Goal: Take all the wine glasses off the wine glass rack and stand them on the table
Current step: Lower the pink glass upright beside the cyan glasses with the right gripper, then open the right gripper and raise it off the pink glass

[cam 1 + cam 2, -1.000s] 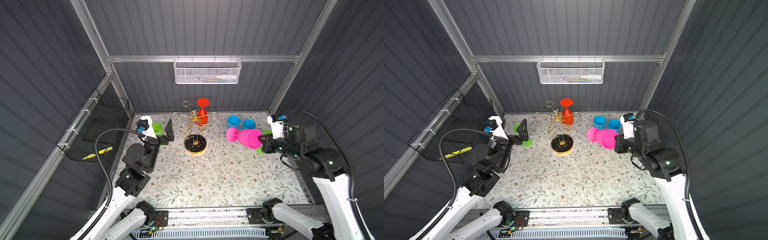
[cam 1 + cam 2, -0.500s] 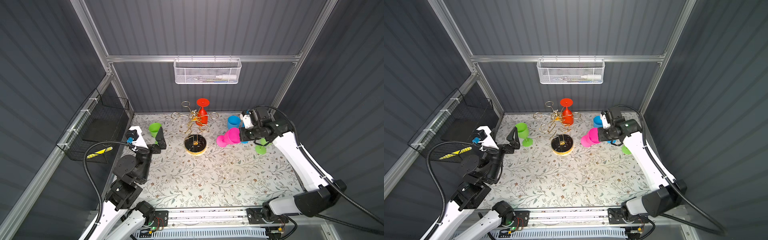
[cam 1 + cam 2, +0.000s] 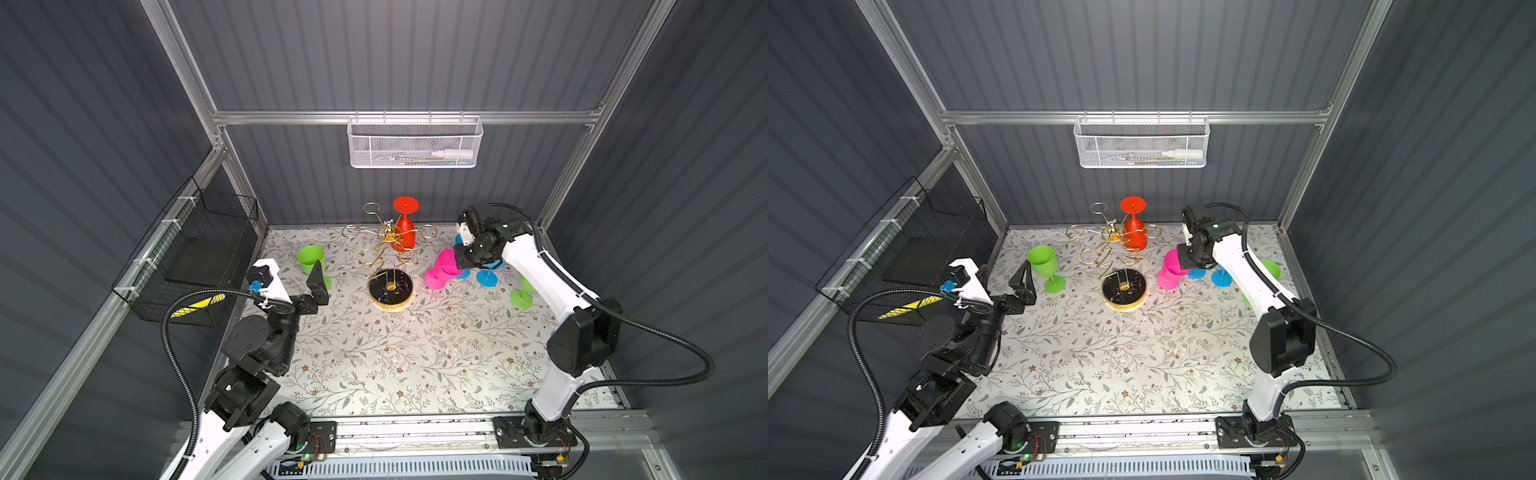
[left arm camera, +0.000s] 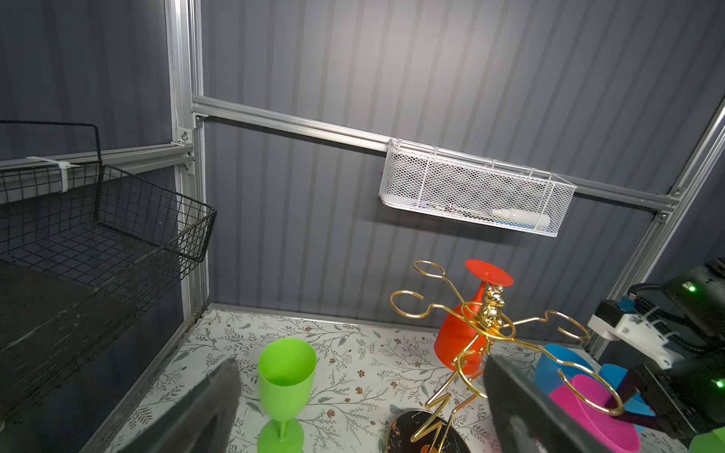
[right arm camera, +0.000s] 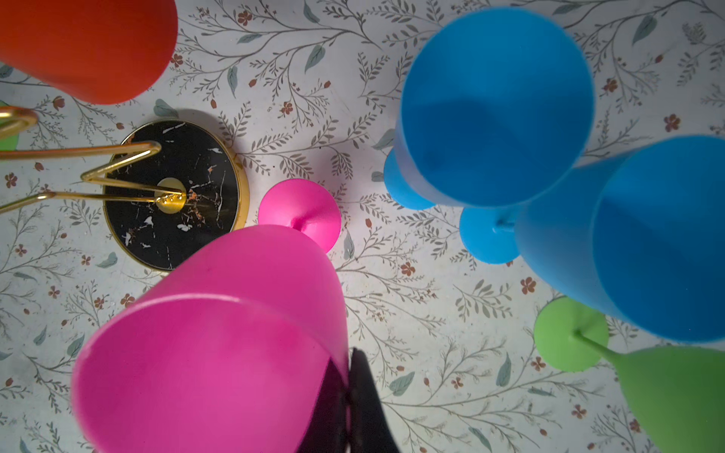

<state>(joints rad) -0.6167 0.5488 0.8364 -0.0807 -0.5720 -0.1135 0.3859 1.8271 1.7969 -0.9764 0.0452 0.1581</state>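
The left gripper [image 3: 1005, 271], jaws spread, had eased back from the green plastic goblet [image 3: 311, 258]; a red plastic wine glass [image 3: 405, 235] still hung on the gold wire wine glass rack [image 3: 384, 245]. A pink plastic wine glass [image 3: 441, 272], rim pinched by the right gripper [image 5: 350, 386], had come down beside it, seemingly freed. A floral mat [image 3: 395, 353] lay beneath, grey ribbed walls [image 3: 374, 58] around.

**Inspector:** Any lettering, brand names or numbers legible?

**Assessor:** None can be read in any view.

**Inspector:** Markings of any other kind?

**Assessor:** One. A yellow-and-black striped strip [image 3: 198, 304] shows at the lower near end of the black wire basket [image 3: 224, 216] on the left wall. It has stripes only, and no characters can be made out.

**Inspector:** And the white mesh basket [image 3: 395, 145] on the back rail?

**Assessor:** A white tube [image 3: 453, 154] lies inside it. It is too small to tell whether it carries print.
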